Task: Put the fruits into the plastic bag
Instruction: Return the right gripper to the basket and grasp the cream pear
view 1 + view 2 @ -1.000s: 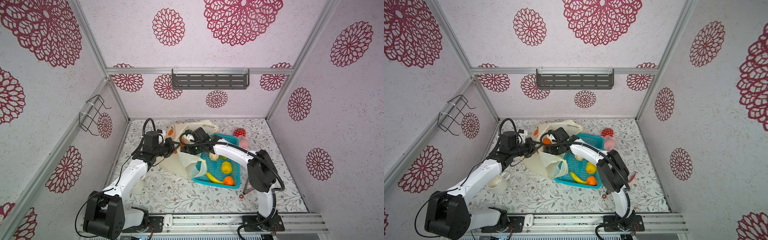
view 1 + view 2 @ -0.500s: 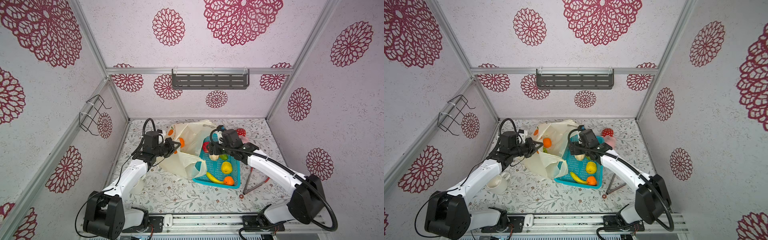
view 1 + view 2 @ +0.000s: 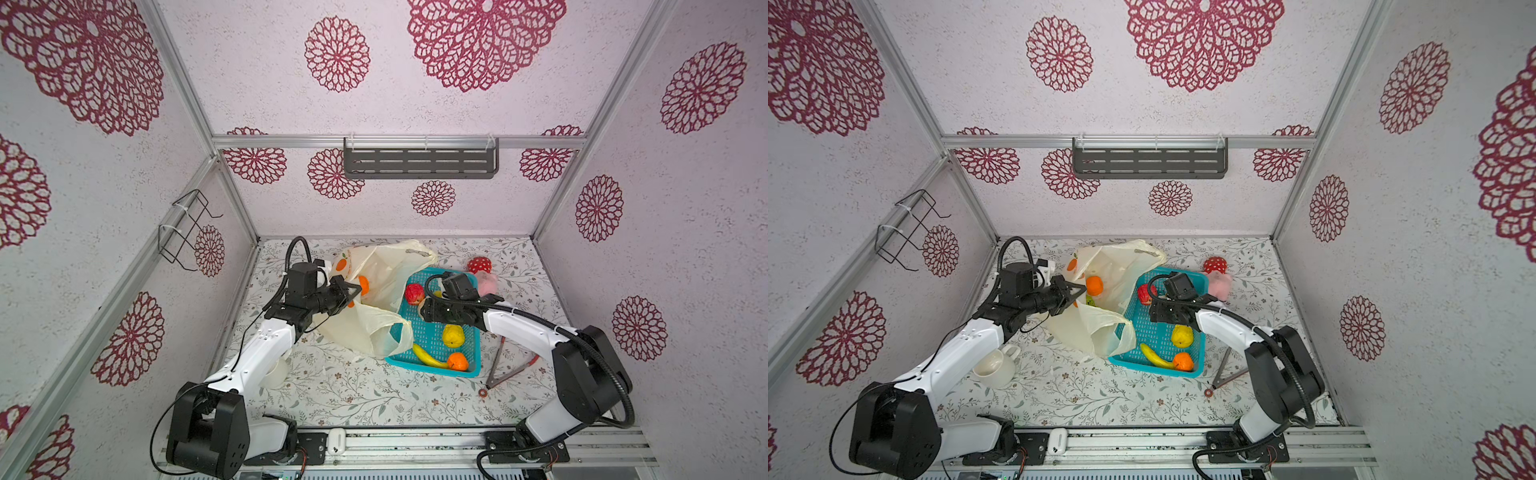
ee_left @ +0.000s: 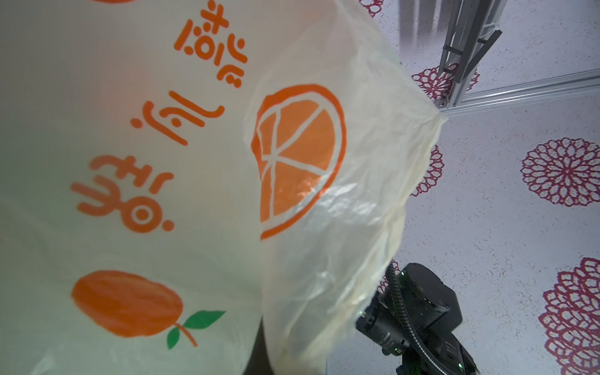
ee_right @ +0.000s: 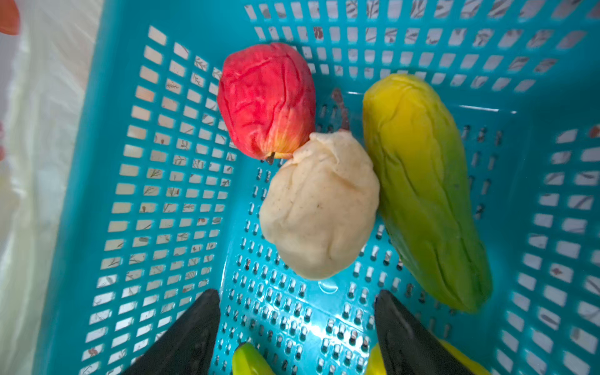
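Item, plastic bag: lies on desk beside teal basket, rim clenched in left end effector; one orange inside.
Right end effector: released, empty, over beige fruit, red apple and green oblong in basket.

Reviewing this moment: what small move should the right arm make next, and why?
Probably lower the right gripper onto the beige fruit and close. Its jaws stand open and empty over the teal basket, with that fruit centred just ahead of them, while the left gripper holds the plastic bag mouth open beside the basket.
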Robot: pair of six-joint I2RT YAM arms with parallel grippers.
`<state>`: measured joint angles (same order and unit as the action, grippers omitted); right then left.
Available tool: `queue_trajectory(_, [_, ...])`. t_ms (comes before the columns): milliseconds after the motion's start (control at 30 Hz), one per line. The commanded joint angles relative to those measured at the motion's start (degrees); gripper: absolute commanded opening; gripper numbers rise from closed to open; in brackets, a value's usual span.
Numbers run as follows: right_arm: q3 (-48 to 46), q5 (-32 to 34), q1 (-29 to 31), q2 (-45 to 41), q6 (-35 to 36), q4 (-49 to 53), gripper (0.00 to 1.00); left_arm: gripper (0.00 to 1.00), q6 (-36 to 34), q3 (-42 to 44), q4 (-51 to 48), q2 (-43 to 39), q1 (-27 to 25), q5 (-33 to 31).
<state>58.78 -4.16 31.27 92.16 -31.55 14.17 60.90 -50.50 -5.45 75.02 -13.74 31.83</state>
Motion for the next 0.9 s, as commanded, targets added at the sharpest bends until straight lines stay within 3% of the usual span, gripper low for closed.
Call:
queue_trajectory(0, [2.94, -0.41, -0.38, 1.58, -1.56, -0.32, 0.77, 0.00, -0.61, -0.12, -0.63, -0.05, -0.08, -0.20])
queue_trajectory(433, [7.63, 0.65, -1.33, 9.34, -1.41, -0.89, 0.71, 0.00, -1.56, -0.84, -1.58, 0.30, -0.09, 0.08])
queue_trajectory(633, [6.92, 0.66, -1.31, 8.75, -1.04, -1.07, 0.48, 0.00, -1.59, -0.65, -1.62, 0.39, -0.06, 0.08])
queue_trajectory(867, [4.33, 0.38, -1.32, 2.35, 1.38, -1.43, 0.38, 0.00, -1.63, -0.74, -1.49, 0.74, -0.06, 0.14])
